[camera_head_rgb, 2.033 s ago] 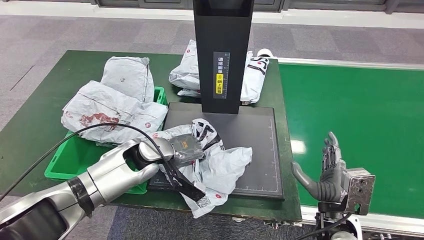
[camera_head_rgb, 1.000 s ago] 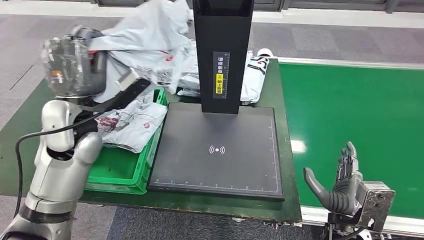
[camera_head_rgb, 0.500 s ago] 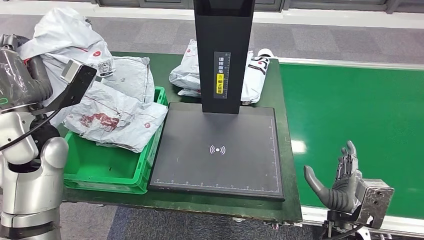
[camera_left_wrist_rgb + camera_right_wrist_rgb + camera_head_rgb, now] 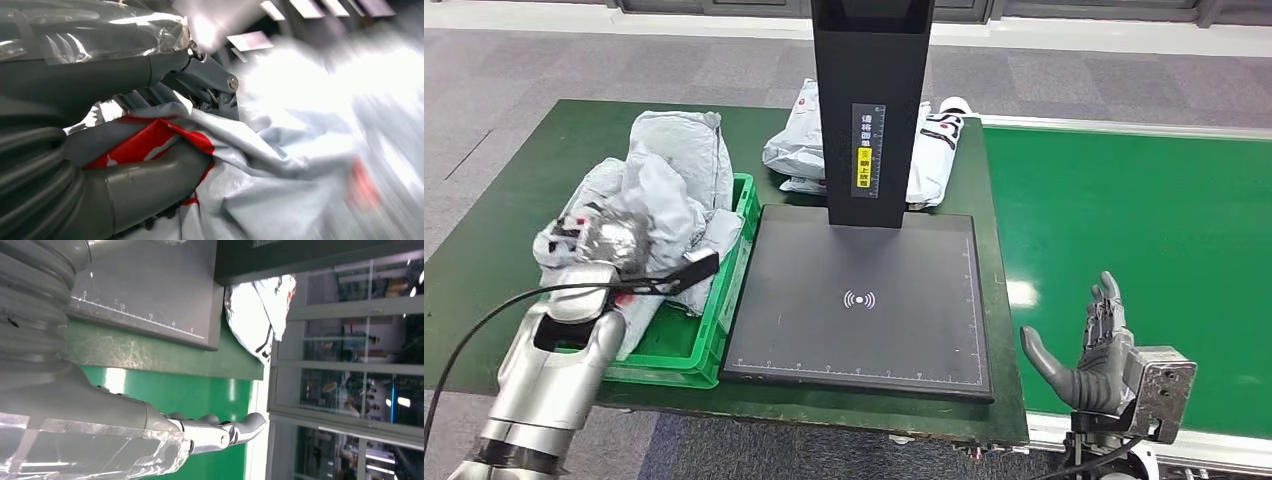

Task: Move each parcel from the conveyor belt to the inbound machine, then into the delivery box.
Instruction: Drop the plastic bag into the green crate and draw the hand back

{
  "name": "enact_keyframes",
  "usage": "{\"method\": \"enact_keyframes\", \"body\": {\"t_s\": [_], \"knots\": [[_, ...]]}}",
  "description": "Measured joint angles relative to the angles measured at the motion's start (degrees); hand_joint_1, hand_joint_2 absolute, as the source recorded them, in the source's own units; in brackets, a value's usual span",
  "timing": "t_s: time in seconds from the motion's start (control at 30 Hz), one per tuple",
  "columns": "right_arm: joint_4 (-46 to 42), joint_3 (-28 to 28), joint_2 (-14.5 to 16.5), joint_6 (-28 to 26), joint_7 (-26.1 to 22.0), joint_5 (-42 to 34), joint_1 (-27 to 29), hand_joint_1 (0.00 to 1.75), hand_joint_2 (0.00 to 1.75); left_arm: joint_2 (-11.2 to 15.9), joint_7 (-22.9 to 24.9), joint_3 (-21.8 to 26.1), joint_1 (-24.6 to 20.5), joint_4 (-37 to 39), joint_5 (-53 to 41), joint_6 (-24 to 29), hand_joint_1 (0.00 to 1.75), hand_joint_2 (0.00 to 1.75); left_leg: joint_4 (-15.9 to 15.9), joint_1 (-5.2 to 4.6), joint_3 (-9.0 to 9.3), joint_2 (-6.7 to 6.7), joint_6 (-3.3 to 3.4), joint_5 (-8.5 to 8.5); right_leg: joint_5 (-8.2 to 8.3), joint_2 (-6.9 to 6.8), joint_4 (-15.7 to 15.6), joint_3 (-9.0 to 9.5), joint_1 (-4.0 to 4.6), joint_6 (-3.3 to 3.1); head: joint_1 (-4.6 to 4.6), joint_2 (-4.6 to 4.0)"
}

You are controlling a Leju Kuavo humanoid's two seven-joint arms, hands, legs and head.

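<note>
Gripping grey parcel (image 4: 659, 205) over green box (image 4: 686, 352), left hand (image 4: 609, 240); right hand (image 4: 1092, 355) upright, fingers (image 4: 1104, 305) spread, empty.

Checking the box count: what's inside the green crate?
Grey parcels heaped in the green crate, the left hand gripping one. Anything beneath the heap is covered.

Even, bright overhead light fills the head view, which is sharp, with a white glare patch on the green belt (image 4: 1021, 293). The left wrist view is heavily motion-blurred and blown out to white around the parcel (image 4: 280, 190). The right wrist view is sharp, with lit windows (image 4: 350, 365).
</note>
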Motion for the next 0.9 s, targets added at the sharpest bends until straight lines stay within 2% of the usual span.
{"method": "enact_keyframes", "body": {"t_s": [0.13,0.27,0.3,0.4,0.43,0.73,0.9], "knots": [[0.34,0.0,-0.03,0.22,0.0,0.01,-0.11,0.0,1.75,-0.25,-0.95,-3.31,0.59,5.45,1.95,-0.36,1.75,1.75,0.0,0.0,0.0,0.01,0.0,-0.01,0.0,0.01,0.0,-0.01,0.0,0.0,0.0,0.0],[0.58,0.0,-0.05,0.26,0.0,0.01,-0.14,0.0,1.75,-0.28,-1.07,-4.51,0.25,7.81,2.26,-0.49,1.75,1.75,0.0,0.0,0.01,0.0,0.01,-0.01,0.0,-0.01,0.0,0.02,0.0,0.01,0.0,0.0],[0.62,0.0,-0.07,0.27,0.0,0.01,-0.14,0.0,1.75,-0.28,-1.15,-4.8,0.19,8.18,2.47,-0.77,1.39,1.75,0.0,0.0,0.02,0.0,0.01,-0.01,0.0,-0.01,0.0,0.03,0.01,0.01,0.0,0.01],[0.72,0.0,-0.13,0.33,0.0,-0.01,-0.15,0.0,1.75,-0.4,-1.45,-6.02,0.21,9.64,3.71,-2.09,0.08,0.44,0.0,0.0,0.06,0.0,0.0,-0.01,0.0,-0.01,0.0,0.07,0.01,0.01,-0.01,0.0],[0.75,0.0,-0.18,0.38,0.01,-0.01,-0.16,0.0,1.75,-0.54,-1.37,-6.52,0.22,10.43,4.07,-2.31,0.0,0.0,0.0,0.0,0.08,0.0,0.0,-0.01,-0.01,-0.02,0.01,0.09,0.01,0.01,-0.01,0.0],[1.49,0.42,-0.86,-0.26,0.24,-0.6,-0.84,0.0,1.75,-1.95,-1.05,-9.83,-2.26,18.58,6.81,-2.13,0.0,0.0,-0.06,0.0,0.67,-0.05,0.05,-0.47,-0.51,-0.15,-0.03,1.26,-0.02,0.03,-0.01,0.01],[1.4,0.4,-0.9,-1.11,0.28,-0.87,-0.58,0.0,1.75,-2.27,3.74,-9.88,-3.22,18.76,5.94,2.44,0.0,0.0,-0.06,0.0,1.16,-0.09,-0.01,-0.36,-0.46,-0.16,0.0,1.39,0.02,-0.02,0.0,0.0]]}}
